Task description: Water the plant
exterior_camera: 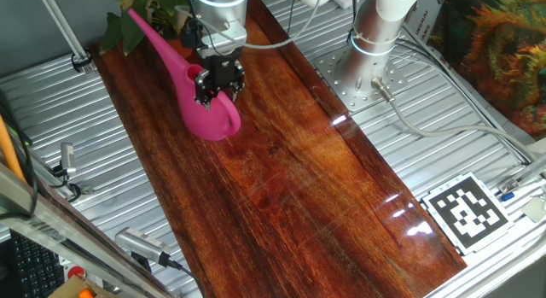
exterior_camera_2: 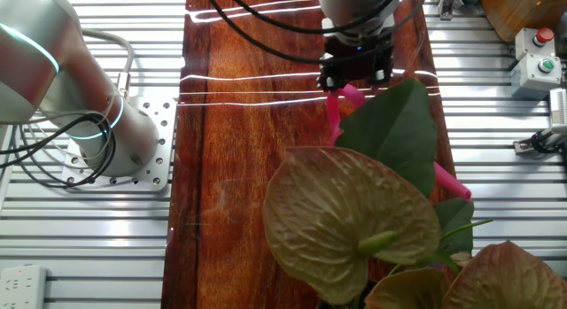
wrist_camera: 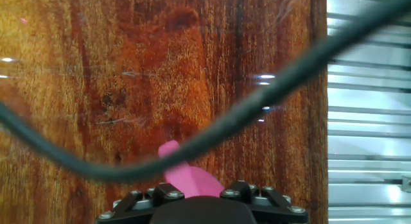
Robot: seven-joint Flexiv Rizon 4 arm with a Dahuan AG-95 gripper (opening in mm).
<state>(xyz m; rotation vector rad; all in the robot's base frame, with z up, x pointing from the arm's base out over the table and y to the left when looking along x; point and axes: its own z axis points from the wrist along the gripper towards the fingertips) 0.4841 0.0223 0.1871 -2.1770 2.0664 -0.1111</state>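
**Tool clamped on the watering can beside the plant**

The tool (exterior_camera: 218,78) was closed on the handle of one pink watering can (exterior_camera: 207,110), its fingers drawn in against the pink plastic with no visible gap. The can rested on the dark wooden table (exterior_camera: 299,178), its body upright and its long spout (exterior_camera: 156,35) angled up toward the far end of the board. In the hand view only a sliver of pink showed between the tool's fingers, with a blurred black cable (wrist_camera: 212,131) crossing the picture.

One plant (exterior_camera: 141,16) stood at the far end of the table, just beyond the spout tip; from the other fixed view its broad leaves filled the foreground and hid most of the can. One arm was at work. One printed marker square (exterior_camera: 467,210) lay on the metal surface at the table's near corner, well apart from the can.
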